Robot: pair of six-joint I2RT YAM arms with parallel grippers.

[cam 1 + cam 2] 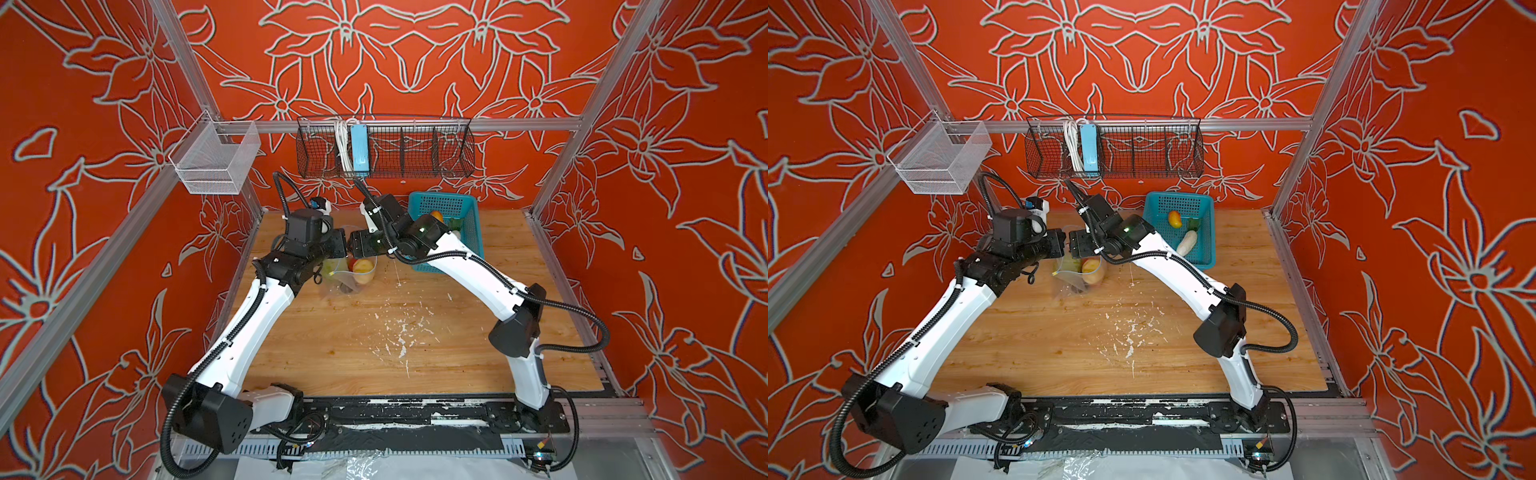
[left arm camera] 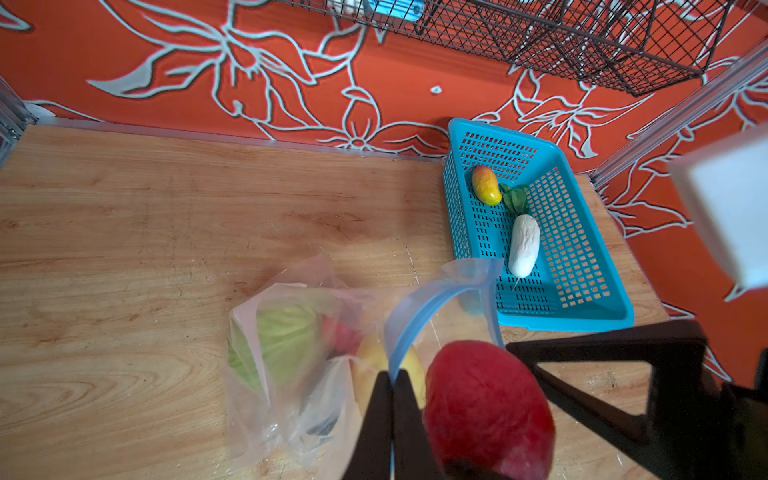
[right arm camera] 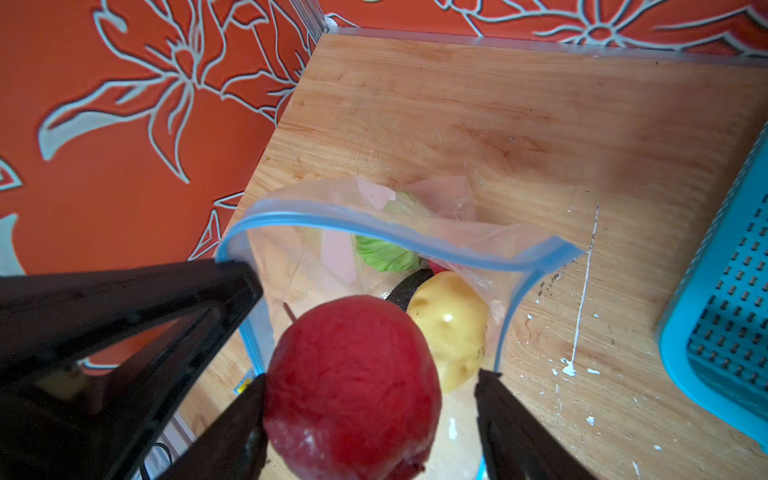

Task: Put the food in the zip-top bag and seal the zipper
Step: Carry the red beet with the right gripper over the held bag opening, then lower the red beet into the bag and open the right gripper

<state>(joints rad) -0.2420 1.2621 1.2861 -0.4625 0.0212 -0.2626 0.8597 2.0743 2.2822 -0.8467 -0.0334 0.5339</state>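
Clear, thin plastic makes up the zip-top bag (image 3: 299,266), which stands crumpled on the wooden table (image 1: 374,332) near the teal basket (image 2: 582,320), its mouth gaping upward. The light-blue zipper (image 3: 374,226) curves around that mouth, unsealed. The left gripper (image 2: 391,380) is pinched tight on the zipper at one side. Inside the bag lie a green cabbage (image 3: 382,255) and a yellow fruit (image 3: 449,332). A red toy fruit (image 3: 353,386) sits over the mouth between the spread fingers of the right gripper (image 3: 370,376), one finger clear of it. A mango (image 2: 486,185), a white radish (image 2: 524,245) and a green leaf (image 2: 515,197) lie in the basket.
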